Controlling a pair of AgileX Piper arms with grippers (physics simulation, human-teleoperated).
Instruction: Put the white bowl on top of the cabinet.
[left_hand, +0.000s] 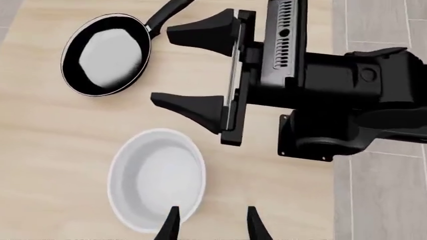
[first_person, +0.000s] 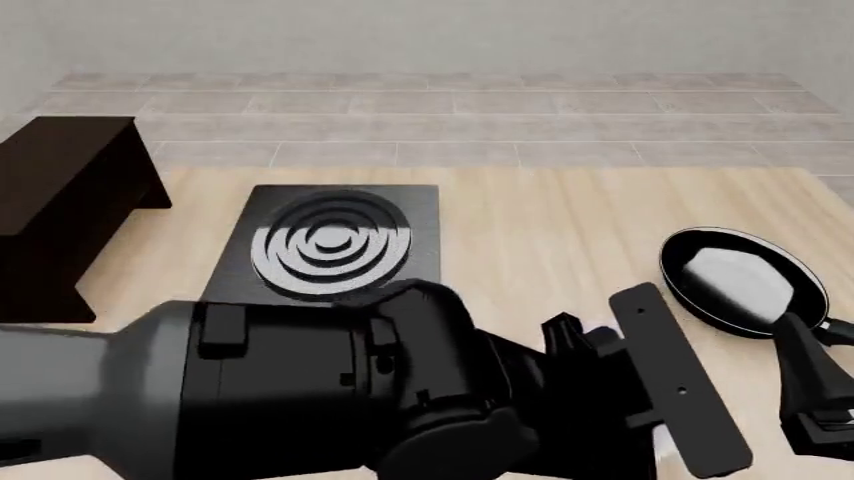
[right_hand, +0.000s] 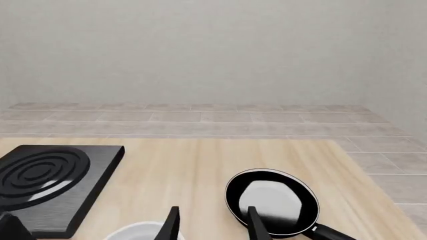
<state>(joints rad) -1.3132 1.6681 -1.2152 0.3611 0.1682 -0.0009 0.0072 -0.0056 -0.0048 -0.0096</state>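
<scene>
Pale wooden table (first_person: 561, 230) fills the scene, with grey tiled floor and a plain light wall beyond it. In the front view the cabinet (first_person: 60, 190) stands at the upper left of the frame, its flat top bare as far as can be seen; the stove slab (first_person: 334, 245) with silver rings lies in the middle, and the frying pan (first_person: 741, 280) sits at the right edge. A large black arm blocks the lower part of that frame, so the white bowl cannot be seen there.

The left wrist view shows the white bowl (left_hand: 157, 177) resting on the table at lower centre, upright and empty, with the pan (left_hand: 107, 52) at upper left. The left gripper (left_hand: 212, 225) hovers over the bowl's rim with its fingers parted and nothing between them; whether one tip touches the rim I cannot tell. The right gripper (left_hand: 197, 65), seen across the upper middle of that frame, is spread wide and also holds nothing.

Judging by this, the task is at its start: the bowl is not yet grasped, and lifting, carrying and setting it on the cabinet all remain.

No brand, label or writing is readable anywhere.
</scene>
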